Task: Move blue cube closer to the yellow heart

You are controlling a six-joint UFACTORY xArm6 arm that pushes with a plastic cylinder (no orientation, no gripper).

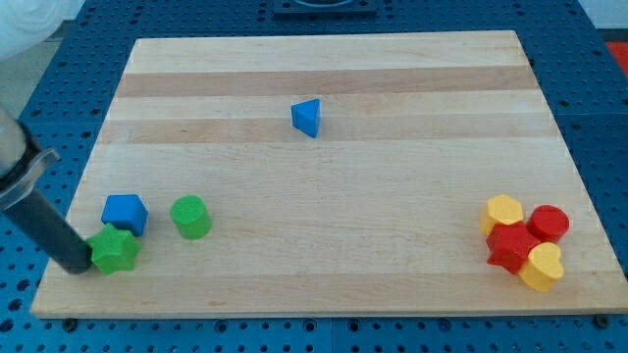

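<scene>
The blue cube (125,213) sits near the board's lower left corner. The yellow heart (543,267) lies at the lower right, touching a red star (512,246). My tip (80,265) is at the lower left, touching the left side of a green star (116,251) that sits just below the blue cube. The dark rod slants up to the view's left from there. The tip is below and left of the blue cube, far from the yellow heart.
A green cylinder (190,217) stands just right of the blue cube. A blue triangular block (307,117) lies upper centre. A yellow hexagon (503,213) and a red cylinder (549,224) cluster with the red star. The board's left edge (69,226) is close to the tip.
</scene>
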